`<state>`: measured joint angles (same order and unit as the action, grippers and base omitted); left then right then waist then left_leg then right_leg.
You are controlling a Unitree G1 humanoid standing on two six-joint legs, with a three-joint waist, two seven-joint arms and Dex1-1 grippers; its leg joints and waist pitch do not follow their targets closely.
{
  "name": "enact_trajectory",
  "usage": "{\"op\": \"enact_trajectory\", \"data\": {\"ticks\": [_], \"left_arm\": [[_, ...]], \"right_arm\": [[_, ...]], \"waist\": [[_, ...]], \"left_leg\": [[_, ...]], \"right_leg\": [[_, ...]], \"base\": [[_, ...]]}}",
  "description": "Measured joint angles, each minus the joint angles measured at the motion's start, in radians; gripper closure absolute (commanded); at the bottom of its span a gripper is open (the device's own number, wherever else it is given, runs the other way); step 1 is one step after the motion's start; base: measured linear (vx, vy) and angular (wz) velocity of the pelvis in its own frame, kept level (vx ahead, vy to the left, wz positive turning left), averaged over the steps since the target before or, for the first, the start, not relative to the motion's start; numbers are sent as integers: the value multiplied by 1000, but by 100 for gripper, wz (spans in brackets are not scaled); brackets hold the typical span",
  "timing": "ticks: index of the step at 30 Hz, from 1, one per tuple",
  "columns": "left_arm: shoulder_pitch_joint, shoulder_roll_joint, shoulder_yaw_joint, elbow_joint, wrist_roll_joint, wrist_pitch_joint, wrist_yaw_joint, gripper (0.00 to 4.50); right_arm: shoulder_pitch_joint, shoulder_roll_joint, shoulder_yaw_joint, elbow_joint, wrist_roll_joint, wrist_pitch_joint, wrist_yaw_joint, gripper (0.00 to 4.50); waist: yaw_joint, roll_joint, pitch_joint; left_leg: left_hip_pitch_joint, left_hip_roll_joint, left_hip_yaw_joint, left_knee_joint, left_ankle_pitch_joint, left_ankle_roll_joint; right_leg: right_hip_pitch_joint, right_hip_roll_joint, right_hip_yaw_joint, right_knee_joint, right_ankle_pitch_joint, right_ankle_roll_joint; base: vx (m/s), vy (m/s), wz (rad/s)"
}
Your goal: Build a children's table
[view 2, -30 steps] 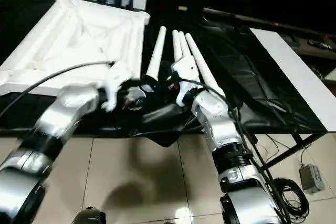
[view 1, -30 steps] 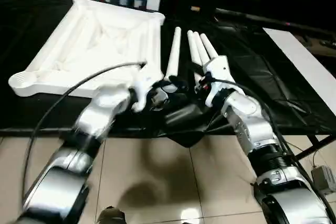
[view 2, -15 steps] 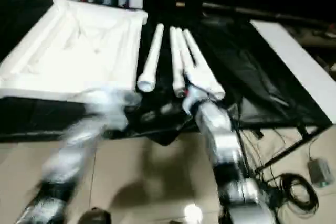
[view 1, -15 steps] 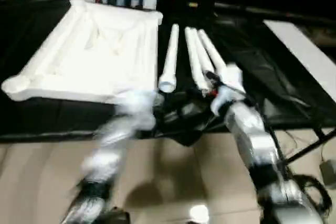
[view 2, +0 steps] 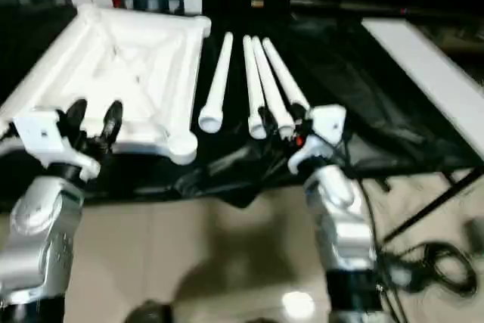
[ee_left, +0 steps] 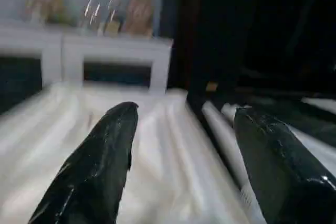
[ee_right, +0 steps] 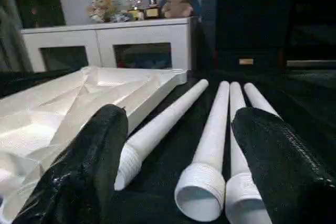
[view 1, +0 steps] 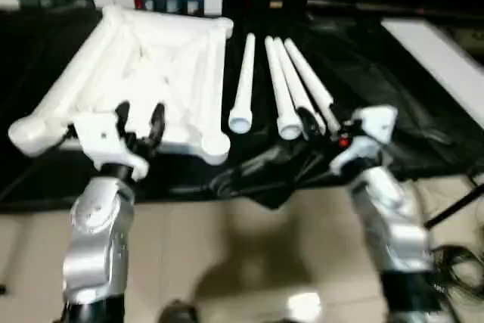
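The white square tabletop (view 1: 162,58) lies ribbed side up on the left of the black-covered table. One white leg (view 1: 243,81) lies just right of it, and three more legs (view 1: 291,85) lie side by side beyond that, flared ends toward me. My left gripper (view 1: 138,120) is open at the tabletop's near edge, nothing between its fingers (ee_left: 100,166). My right gripper (view 1: 318,122) is open at the near ends of the three legs (ee_right: 210,150), holding nothing.
A flat white board (view 1: 439,58) lies at the far right of the table. Black cloth (view 1: 257,175) hangs over the front edge above the tiled floor. A white cabinet (ee_right: 142,43) with trophies and a plush toy stands behind the table.
Both arms have spread apart from the middle of the front edge: the left gripper went left to the tabletop's edge, the right one went right to the leg ends. The camera has shifted too.
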<state>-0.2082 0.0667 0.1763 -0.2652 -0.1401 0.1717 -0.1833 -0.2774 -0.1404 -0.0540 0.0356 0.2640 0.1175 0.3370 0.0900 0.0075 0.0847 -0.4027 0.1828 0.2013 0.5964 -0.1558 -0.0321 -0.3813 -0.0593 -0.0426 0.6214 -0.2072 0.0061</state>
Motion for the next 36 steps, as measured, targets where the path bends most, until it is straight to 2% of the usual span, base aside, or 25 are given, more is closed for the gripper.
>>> {"op": "enact_trajectory", "data": {"ticks": [4, 7, 10, 12, 13, 15, 16, 17, 18, 19, 20, 21, 22, 23, 24, 25, 26, 27, 28, 30, 31, 32, 33, 34, 36], "left_arm": [[-31, 2, -16, 58, 6, -64, -23, 118], [-17, -3, -55, 145, 27, -99, -29, 118], [13, -14, -52, 184, 31, -112, -12, 118], [36, -16, -52, 194, 34, -119, -7, 118], [50, -12, -51, 197, 38, -126, -5, 118], [85, 1, -37, 200, 52, -132, 4, 118], [92, 3, -36, 198, 59, -133, 7, 118], [95, 2, -38, 186, 69, -138, 15, 118], [96, 2, -40, 175, 78, -142, 20, 118], [97, 4, -44, 163, 87, -151, 26, 118], [97, 9, -54, 152, 112, -163, 39, 118], [99, 8, -71, 152, 135, -171, 49, 118], [106, 2, -87, 151, 157, -186, 62, 118], [131, -9, -93, 149, 165, -194, 74, 118], [132, -26, -86, 154, 155, -189, 84, 118], [121, -33, -81, 159, 142, -184, 90, 118], [99, -61, -76, 161, 124, -180, 102, 118], [88, -72, -76, 160, 117, -179, 106, 118], [87, -71, -77, 161, 116, -178, 108, 118], [88, -67, -85, 161, 121, -175, 109, 118], [86, -64, -96, 161, 132, -167, 109, 118], [78, -61, -114, 159, 150, -150, 111, 118], [76, -65, -124, 159, 162, -136, 115, 118], [86, -69, -135, 163, 172, -125, 120, 118], [85, -67, -137, 165, 176, -124, 123, 118]], "right_arm": [[15, -11, -12, -15, -18, 9, -31, 97], [37, -2, -28, -31, -38, 21, -71, 97], [48, 23, 16, -37, -43, 45, -74, 97], [49, 40, 54, -39, -45, 52, -68, 97], [46, 52, 67, -37, -47, 54, -68, 97], [18, 75, 104, -27, -54, 56, -66, 97], [11, 77, 104, -27, -56, 56, -67, 97], [0, 76, 101, -28, -60, 56, -68, 97], [-2, 80, 98, -29, -60, 56, -70, 97], [-2, 85, 98, -29, -59, 57, -72, 97], [1, 91, 96, -30, -55, 67, -78, 97], [15, 90, 86, -30, -45, 80, -82, 97], [24, 86, 78, -29, -38, 97, -89, 97], [25, 89, 79, -30, -36, 112, -91, 97], [26, 87, 80, -36, -34, 113, -91, 97], [34, 87, 78, -40, -33, 114, -93, 97], [52, 78, 69, -49, -33, 115, -97, 97], [52, 73, 64, -51, -36, 116, -101, 97], [52, 71, 63, -56, -39, 116, -106, 97], [50, 65, 59, -83, -41, 110, -110, 97], [52, 65, 55, -89, -40, 110, -110, 97], [51, 62, 46, -98, -39, 110, -111, 97], [46, 52, 37, -100, -38, 111, -112, 97], [54, 50, 27, -99, -38, 112, -115, 97], [58, 44, 11, -99, -39, 113, -122, 97]], "waist": [[-12, -10, -3], [-27, -17, -8], [-33, -16, -8], [-43, -11, -5], [-60, -10, -2], [-92, -19, 3], [-89, -20, 1], [-82, -31, -4], [-72, -46, -6], [-58, -68, -8], [-45, -91, -10], [-41, -98, -7], [-27, -85, 3], [-18, -50, 14], [-26, -14, 12], [-41, -1, 7], [-43, 9, -4], [-44, 5, -15], [-41, 15, -18], [-38, 4, -22], [-38, -20, -31], [-35, -73, -47], [-37, -73, -45], [-34, -61, -40], [-55, -19, -16]], "left_leg": [[-6, -2, -6, -7, 1, 1], [-44, -17, -54, 12, 13, 58], [-82, -19, -91, 100, -29, 148], [-84, -24, -101, 110, -43, 128], [-66, -43, -106, 98, -38, 104], [-47, -97, -125, 68, -21, 112], [-44, -118, -129, 58, -14, 123], [-44, -152, -128, 39, 2, 137], [-42, -179, -108, 20, 14, 147], [-39, -192, -56, 1, 18, 152], [-42, -211, 7, -15, 28, 155], [-46, -216, 31, -5, 22, 102], [-57, -210, -15, 76, -13, 12], [-51, -176, -119, 187, -87, -22], [-40, -130, -178, 200, -147, -12], [-54, -109, -177, 208, -143, 6], [-75, -101, -174, 203, -131, -4], [-86, -86, -176, 194, -121, -21], [-92, -83, -175, 176, -108, -42], [-87, -96, -166, 119, -82, -86], [-82, -121, -153, 80, -74, -100], [-81, -159, -117, 40, -69, -115], [-84, -166, -108, 56, -71, -117], [-73, -147, -120, 89, -74, -104], [-27, -84, -155, 143, -103, -63]], "right_leg": [[-2, -1, -5, 2, -3, 5], [3, -36, -80, -10, -1, 6], [21, -80, -140, -11, -2, 29], [55, -118, -178, -21, 2, 60], [71, -116, -182, -26, -4, 59], [24, -64, -116, 159, -103, -8], [9, -16, -106, 209, -124, -11], [-3, 38, -105, 217, -142, -5], [-7, 68, -103, 196, -141, -5], [-6, 87, -99, 163, -136, -13], [-10, 91, -81, 132, -127, -105], [-24, 71, -68, 138, -128, -113], [-18, 65, -65, 129, -119, -104], [14, 67, -88, 105, -105, -86], [25, 70, -119, 96, -101, -75], [5, 62, -104, 174, -114, -75], [-41, 52, -72, 284, -125, -46], [-60, 46, -67, 303, -133, -16], [-63, 39, -70, 287, -139, -8], [-24, 20, -82, 188, -133, -20], [-2, 4, -75, 121, -123, -37], [23, -27, -51, 41, -113, -38], [12, -55, -51, 47, -80, 36], [22, -57, -57, 51, -76, 33], [45, -68, -106, 51, -64, 32]], "base": [[0, 0, 0], [-1, 25, 21], [18, 131, 26], [44, 226, 25], [78, 286, 45], [63, 277, 51], [-14, 233, 57], [-14, 233, 57], [-50, 212, 54], [-83, 151, 48], [-83, 151, 48], [-98, 123, 62], [-32, 179, 35], [-32, 179, 35], [-17, 169, -11], [-97, 159, 19], [-97, 159, 19], [-139, 174, 19], [-146, 123, -14], [-147, 96, -14], [-127, 3, 2], [-127, 3, 2], [-86, -59, 5], [-30, 1, -23], [-45, 48, -31]]}}
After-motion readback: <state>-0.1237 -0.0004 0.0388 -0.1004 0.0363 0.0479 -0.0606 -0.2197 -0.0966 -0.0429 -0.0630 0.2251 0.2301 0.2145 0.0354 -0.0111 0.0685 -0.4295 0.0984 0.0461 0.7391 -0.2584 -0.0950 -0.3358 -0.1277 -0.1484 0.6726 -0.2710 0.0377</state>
